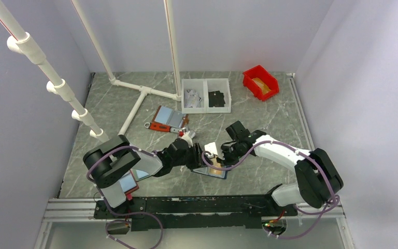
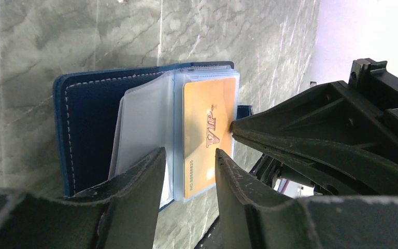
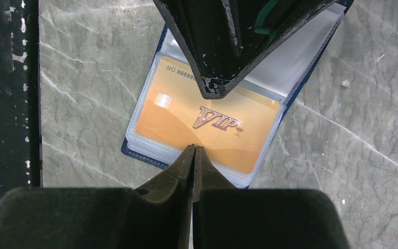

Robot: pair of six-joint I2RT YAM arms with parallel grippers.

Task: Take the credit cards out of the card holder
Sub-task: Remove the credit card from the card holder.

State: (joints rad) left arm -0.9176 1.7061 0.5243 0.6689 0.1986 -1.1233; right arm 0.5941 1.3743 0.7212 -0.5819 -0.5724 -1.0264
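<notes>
The navy card holder (image 2: 90, 129) (image 1: 218, 175) lies open on the table between both arms. Its clear sleeves are fanned out, and the top one holds a tan-gold "VIP" credit card (image 2: 207, 135) (image 3: 160, 127). My left gripper (image 2: 189, 153) is open, its fingers straddling the near end of that sleeve. It enters the right wrist view (image 3: 215, 92) from the top. My right gripper (image 3: 193, 148) is shut, its tips touching the card's long edge, as the left wrist view (image 2: 233, 127) also shows. A black card-like item is in view in the white tray at the back.
A red-edged holder (image 1: 167, 119) lies behind the arms. Farther back are a white two-bin tray (image 1: 205, 95) and a red bin (image 1: 260, 82). White pipes (image 1: 140, 98) lie at the back left. Another holder (image 1: 129, 182) lies under the left arm.
</notes>
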